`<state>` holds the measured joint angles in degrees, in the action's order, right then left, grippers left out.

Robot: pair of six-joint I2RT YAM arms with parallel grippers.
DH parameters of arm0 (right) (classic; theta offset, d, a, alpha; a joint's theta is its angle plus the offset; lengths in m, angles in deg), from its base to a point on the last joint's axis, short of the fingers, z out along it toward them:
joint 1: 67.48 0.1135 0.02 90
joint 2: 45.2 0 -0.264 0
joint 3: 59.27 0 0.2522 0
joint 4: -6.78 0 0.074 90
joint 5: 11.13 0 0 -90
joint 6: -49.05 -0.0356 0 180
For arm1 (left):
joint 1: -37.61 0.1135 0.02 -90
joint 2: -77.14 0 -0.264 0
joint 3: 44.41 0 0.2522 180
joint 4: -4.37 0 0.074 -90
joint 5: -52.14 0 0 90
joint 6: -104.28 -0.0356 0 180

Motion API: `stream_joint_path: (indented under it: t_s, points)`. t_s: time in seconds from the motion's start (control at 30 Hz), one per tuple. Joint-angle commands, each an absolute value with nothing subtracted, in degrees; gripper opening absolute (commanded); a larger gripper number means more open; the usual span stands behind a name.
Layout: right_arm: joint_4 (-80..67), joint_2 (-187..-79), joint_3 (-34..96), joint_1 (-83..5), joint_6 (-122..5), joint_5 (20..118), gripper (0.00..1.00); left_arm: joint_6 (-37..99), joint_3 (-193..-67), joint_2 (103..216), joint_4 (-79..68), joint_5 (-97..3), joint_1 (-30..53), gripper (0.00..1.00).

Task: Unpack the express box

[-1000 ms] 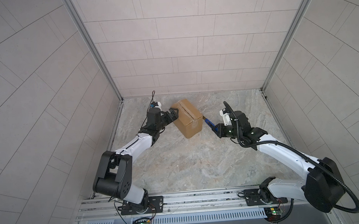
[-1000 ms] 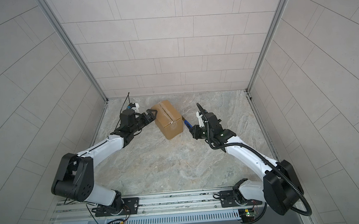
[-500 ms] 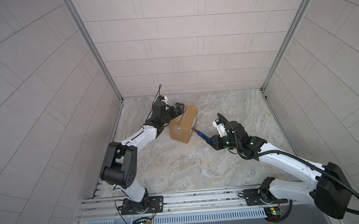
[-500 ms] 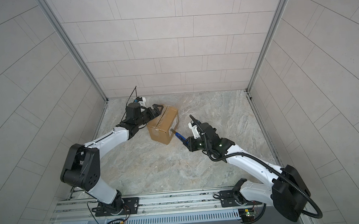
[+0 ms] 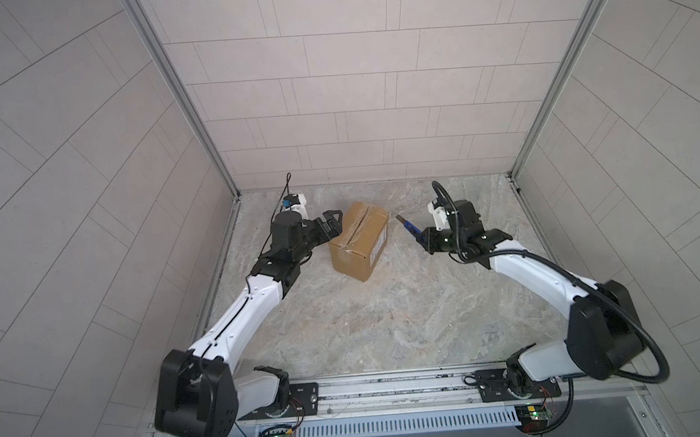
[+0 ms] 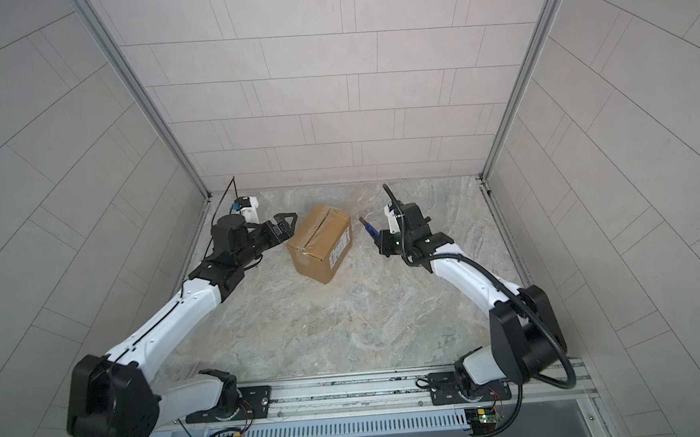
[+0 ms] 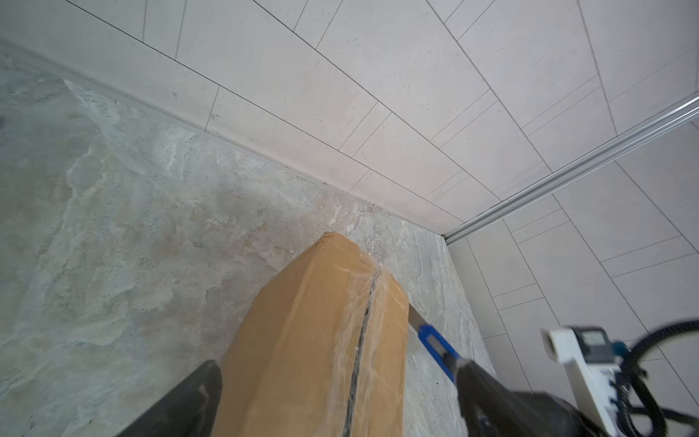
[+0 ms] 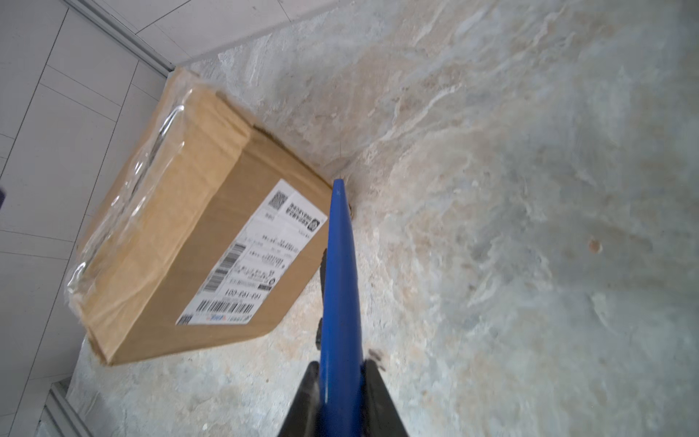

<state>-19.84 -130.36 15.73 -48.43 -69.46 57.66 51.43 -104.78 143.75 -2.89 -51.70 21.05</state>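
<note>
express box (image 5: 358, 242): one
knife (image 5: 408, 224): one
left gripper (image 5: 334, 224): reached low, jaws wide, empty, beside express box
right gripper (image 8: 340, 378): clamps knife, tip toward express box

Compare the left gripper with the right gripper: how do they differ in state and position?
The left gripper has its jaws wide open and empty; the right gripper has its jaws shut on the knife. The left gripper sits close beside the box; the right gripper hangs apart from it, knife pointing toward it. Both are black and flank the box.
</note>
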Motion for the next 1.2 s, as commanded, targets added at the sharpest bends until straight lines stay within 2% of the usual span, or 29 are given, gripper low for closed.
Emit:
stream_joint_path:
  t_s: [0.0,0.2,0.47,0.77,1.0,1.17]
  points:
    - [-19.11,-135.85,21.76,-50.37,-63.60,53.35,0.00,53.91,-97.69,137.27,-5.35,-48.90,20.15,1.00]
    - [-19.86,-144.52,30.59,-52.05,-59.72,45.67,0.00,59.12,-89.37,129.23,-4.75,-44.78,15.84,1.00]
    - [-24.11,-146.80,33.33,-52.01,-56.42,42.66,0.00,63.21,-88.07,134.37,3.40,-45.83,14.49,1.00]
    - [-25.07,-140.65,26.11,-51.23,-56.23,40.73,0.00,62.67,-94.55,145.36,8.22,-45.42,14.94,1.00]
    - [-26.67,-130.01,14.87,-49.03,-58.76,39.02,0.00,61.08,-103.84,155.74,8.23,-49.90,18.23,1.00]
    - [-29.12,-120.87,6.73,-47.00,-63.99,47.30,0.00,59.01,-110.17,162.26,7.40,-52.65,19.83,1.00]
